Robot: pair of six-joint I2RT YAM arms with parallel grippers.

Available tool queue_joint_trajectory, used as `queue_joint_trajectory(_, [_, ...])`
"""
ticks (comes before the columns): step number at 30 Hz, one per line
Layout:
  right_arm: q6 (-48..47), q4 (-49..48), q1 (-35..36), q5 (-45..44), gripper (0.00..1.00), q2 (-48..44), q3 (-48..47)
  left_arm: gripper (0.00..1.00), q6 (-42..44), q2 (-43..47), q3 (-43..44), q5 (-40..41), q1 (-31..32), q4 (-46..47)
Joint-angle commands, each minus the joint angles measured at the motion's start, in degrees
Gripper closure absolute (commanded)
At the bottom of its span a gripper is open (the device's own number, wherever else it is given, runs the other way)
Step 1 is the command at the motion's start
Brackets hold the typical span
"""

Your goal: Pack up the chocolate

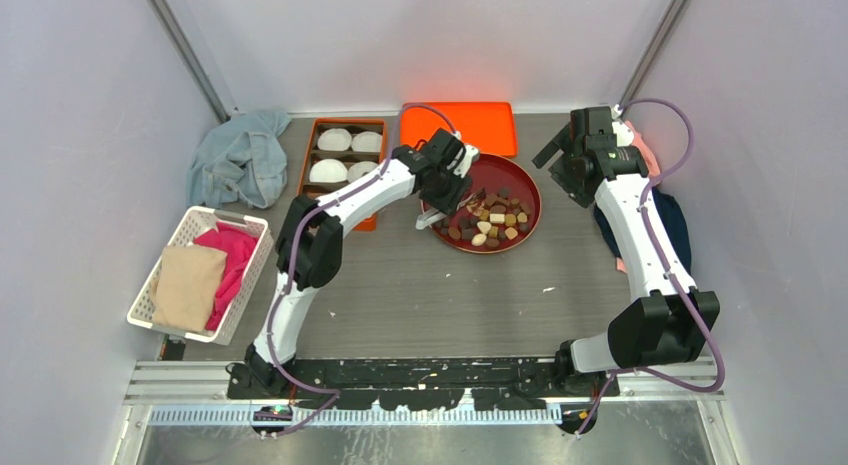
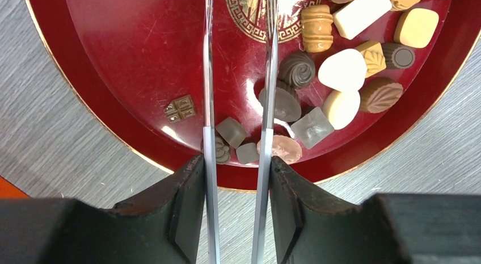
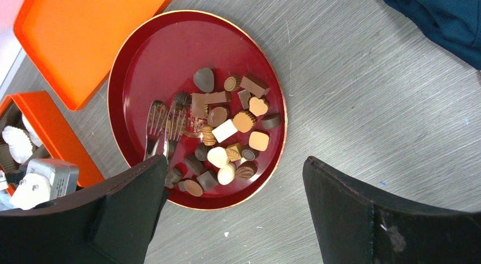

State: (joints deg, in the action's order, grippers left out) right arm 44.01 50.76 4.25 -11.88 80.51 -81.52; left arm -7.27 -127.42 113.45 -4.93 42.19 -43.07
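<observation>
The chocolates (image 1: 490,220) are several dark brown, tan and cream pieces on a round red plate (image 1: 520,180). My left gripper (image 1: 445,190) is over the plate's left rim, shut on a pair of metal tongs (image 1: 430,220). In the left wrist view the gripper (image 2: 237,162) holds the tongs (image 2: 207,76) with their blades apart above the plate (image 2: 125,48); no piece is held between them, and most of the chocolates (image 2: 340,71) lie right of them. My right gripper (image 1: 565,150) is open and empty, right of the plate. Its view (image 3: 235,158) shows the chocolates (image 3: 227,128), the plate (image 3: 153,59) and the tongs (image 3: 164,122).
An orange box (image 1: 345,155) with white paper cups (image 1: 333,140) stands left of the plate, its orange lid (image 1: 480,125) behind the plate. A light blue cloth (image 1: 240,160) and a white basket (image 1: 200,275) of cloths are far left. A dark blue cloth (image 1: 680,225) lies at the right.
</observation>
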Motion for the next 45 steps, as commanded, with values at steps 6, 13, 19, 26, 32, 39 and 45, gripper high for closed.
queue_joint_trajectory(6, [-0.7, -1.0, -0.1, -0.8, 0.05, -0.9, -2.2, 0.57, 0.8, -1.9, 6.4, 1.4, 1.1, 1.1])
queue_joint_trajectory(13, [-0.7, -0.6, -0.1, -0.9, 0.05, -0.6, -2.5, 0.58, 1.3, -3.6, 8.6, 1.8, 1.7, 0.0])
queue_joint_trajectory(19, [-0.9, -0.7, -0.1, -0.6, 0.05, -0.3, -2.8, 0.66, 1.4, -6.8, 14.6, 2.0, 1.8, -3.5])
queue_joint_trajectory(26, [-1.1, -0.6, -0.1, -0.7, 0.05, -0.2, -2.9, 0.73, 2.3, -5.7, 12.8, 2.8, 1.8, -3.2])
queue_joint_trajectory(32, [-1.1, -0.8, -0.1, -0.3, 0.05, 0.2, -2.9, 0.89, 2.2, -4.1, 13.6, 3.9, 1.8, -3.5])
queue_joint_trajectory(39, [-0.9, -1.2, -0.1, -0.3, 0.05, 0.2, -2.8, 0.96, 3.2, 1.3, 12.1, 4.5, 1.5, -4.2])
queue_joint_trajectory(45, [-0.1, -2.2, -0.1, 0.4, 0.05, 0.4, -2.1, 0.97, 3.3, 5.1, 10.1, 3.9, 0.6, -5.4])
